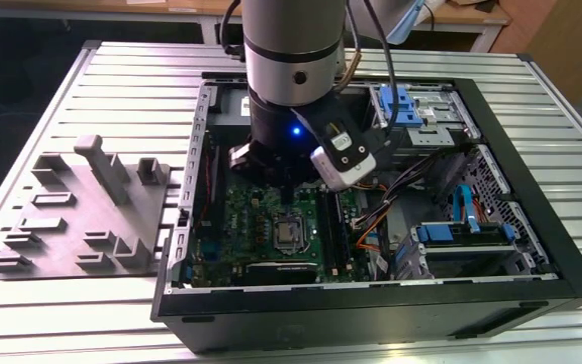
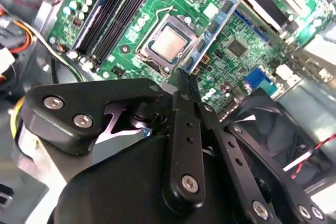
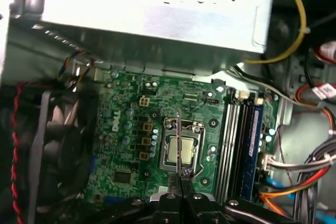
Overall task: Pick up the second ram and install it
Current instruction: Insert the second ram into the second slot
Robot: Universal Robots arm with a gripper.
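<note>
Gripping the ram, the claw is pinched narrow on it and hangs inside the open case, which sits on the desk. In the second wrist view the ram's near end vanishes between the fingertips, and the rest reaches out over the board. How far along its length it is held I cannot tell. In the first wrist view it shows edge-on, as a thin line across the socket at the middle of the board. So the ram is in the air over the socket, not in a slot.

The slots lie sideways of the ram, past the socket's edge, along the board's edge nearest the cable bundle. In the exterior view that is toward the exterior view's right of the claw. The ram's long axis runs close to parallel with the slots in both wrist views. I judge the mismatch to be one of sideways offset and height, not of heading.

A blue strip stands along the slot farthest from the socket. It may be a module already seated, though I cannot be sure. The dark slots between it and the socket look unfilled. The grey fixture rests on the desk beside the case's edge at the exterior view's left, well apart from the claw.
</note>
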